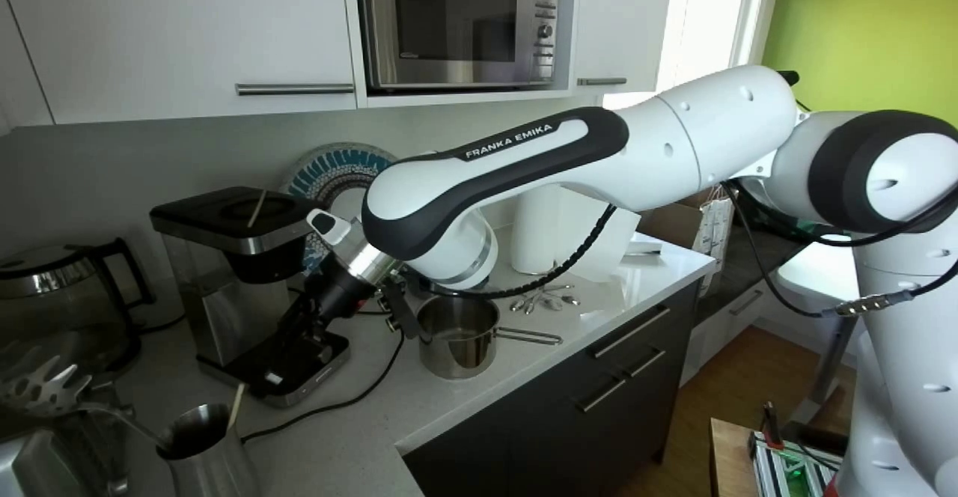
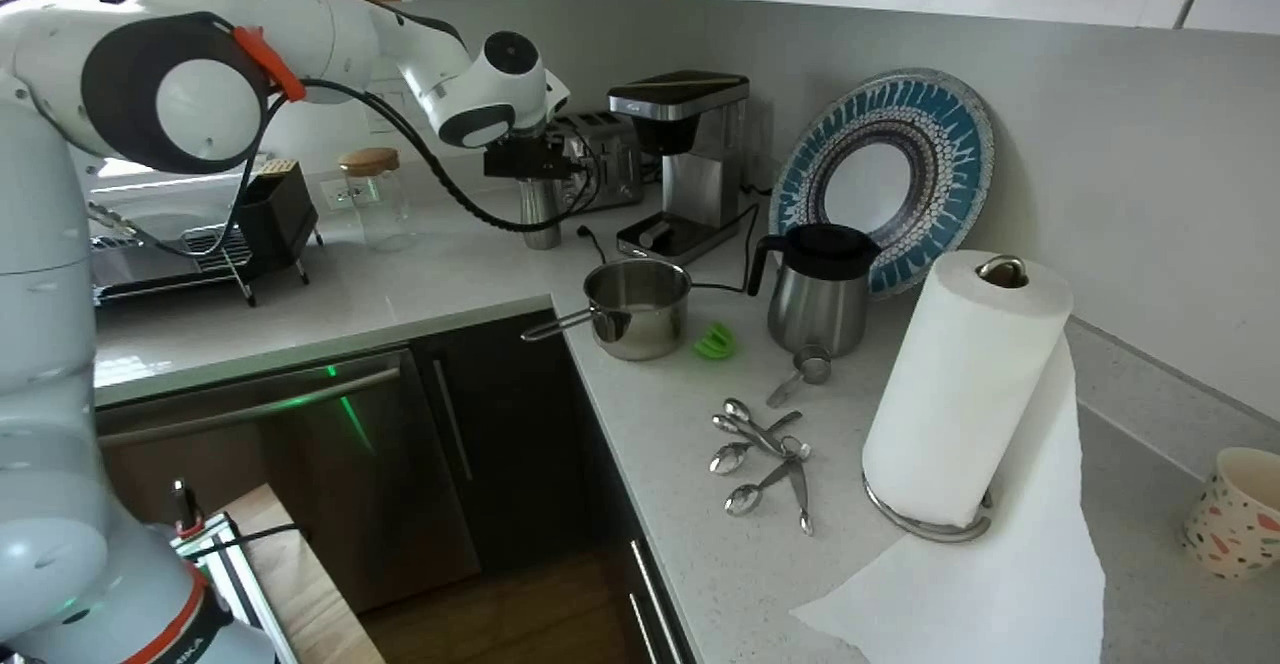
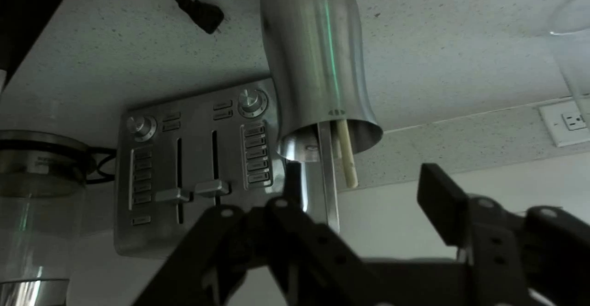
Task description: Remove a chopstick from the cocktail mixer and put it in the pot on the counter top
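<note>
The cocktail mixer (image 1: 213,463) is a steel tumbler on the counter, also in an exterior view (image 2: 541,212) and upside down in the wrist view (image 3: 313,52). A pale chopstick (image 3: 346,156) sticks out of its mouth, beside a flat metal utensil handle (image 3: 327,177); its tip shows in an exterior view (image 1: 236,406). My gripper (image 3: 361,178) is open and empty. In the wrist view the chopstick's end appears between the fingers; in an exterior view the gripper (image 1: 299,362) is apart from it. The steel pot (image 1: 458,351) stands on the counter, also in an exterior view (image 2: 640,319).
A black coffee machine (image 1: 232,220) stands behind the gripper, with another pale stick (image 1: 257,209) on top. A toaster (image 3: 193,158), glass carafe (image 1: 60,310) and pasta server (image 1: 49,392) are near the mixer. Spoons (image 2: 765,454) and a paper towel roll (image 2: 960,394) lie beyond the pot.
</note>
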Robot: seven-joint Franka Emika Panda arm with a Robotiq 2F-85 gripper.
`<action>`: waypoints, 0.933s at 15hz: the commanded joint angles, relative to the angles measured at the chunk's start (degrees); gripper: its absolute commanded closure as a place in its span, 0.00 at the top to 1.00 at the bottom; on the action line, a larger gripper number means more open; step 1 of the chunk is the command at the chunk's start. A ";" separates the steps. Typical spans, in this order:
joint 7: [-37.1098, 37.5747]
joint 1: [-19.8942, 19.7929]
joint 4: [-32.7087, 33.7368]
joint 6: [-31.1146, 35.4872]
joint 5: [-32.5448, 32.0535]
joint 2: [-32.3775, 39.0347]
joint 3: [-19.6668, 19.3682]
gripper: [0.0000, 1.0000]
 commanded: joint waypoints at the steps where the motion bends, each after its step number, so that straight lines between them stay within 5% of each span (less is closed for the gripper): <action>1: -3.23 0.23 4.37 -4.89 1.96 3.45 -0.35 0.74; 6: -1.37 1.74 7.77 -8.24 -0.25 5.97 -1.48 0.52; 7: -0.95 2.04 8.01 -8.17 -0.67 6.23 -1.79 0.34; 10: -0.13 2.75 8.63 -8.48 -1.63 6.79 -2.60 0.22; 12: 0.17 3.03 8.98 -8.40 -2.28 7.12 -2.94 0.04; 14: 0.73 3.40 9.34 -8.45 -3.23 7.31 -3.33 0.00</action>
